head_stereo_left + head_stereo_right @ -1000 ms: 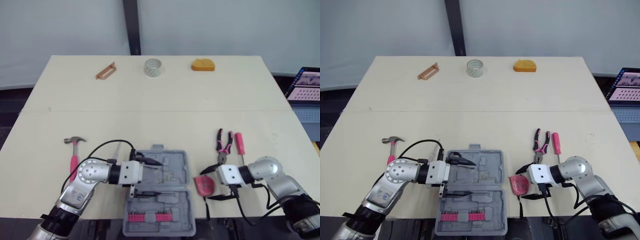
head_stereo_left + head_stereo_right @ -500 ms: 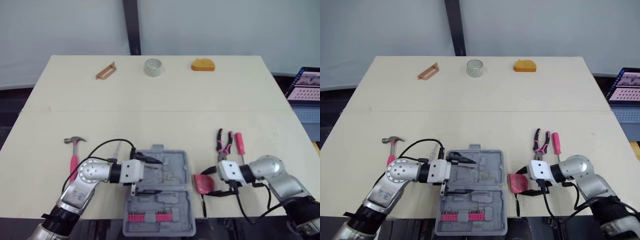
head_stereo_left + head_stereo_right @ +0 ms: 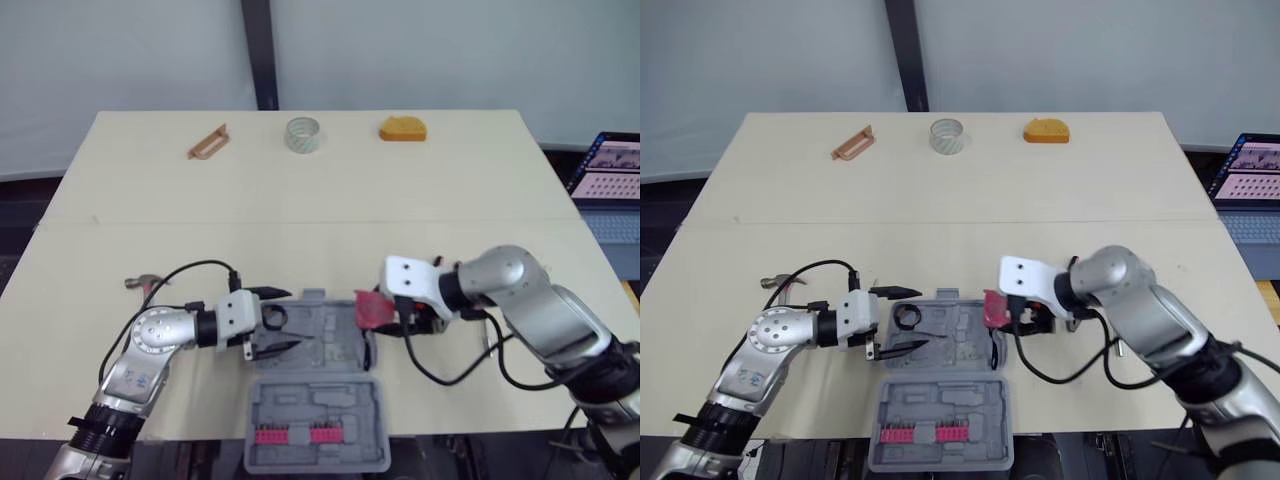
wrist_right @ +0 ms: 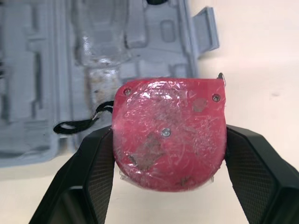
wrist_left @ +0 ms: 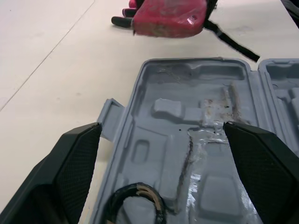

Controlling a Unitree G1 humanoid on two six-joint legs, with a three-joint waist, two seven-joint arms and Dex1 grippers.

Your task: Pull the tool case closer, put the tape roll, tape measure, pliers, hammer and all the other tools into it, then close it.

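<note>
Gripping the red tape measure point(image 3: 366, 305) between its two fingers, the right claw point(image 3: 373, 311) sits just right of centre in the head view, with the measure over the upper right edge of the open case point(image 3: 318, 398). The case lies at the lower middle of the frame, its near half carrying a row of pink bits point(image 3: 291, 435). The left claw point(image 3: 290, 319) is spread wide and empty over the case's upper left corner, where a black ring point(image 3: 272, 318) lies. A hammer point(image 3: 143, 283) peeks out at mid-left, partly hidden by the left arm. Along the top of the table point(image 3: 300, 220) stand a brown clip point(image 3: 207, 142), the tape roll point(image 3: 302, 134) and an orange block point(image 3: 402, 129), all well apart from the case. A laptop point(image 3: 604, 170) shows at the right edge. From the left wrist, both fingers point(image 5: 77, 154) stand far apart with the case's grey recesses between them, the black ring close by and the tape measure beyond the far rim. From the right wrist, the fingers point(image 4: 96, 161) press both sides of the measure, its black strap point(image 4: 77, 124) trailing over the case rim beneath.
</note>
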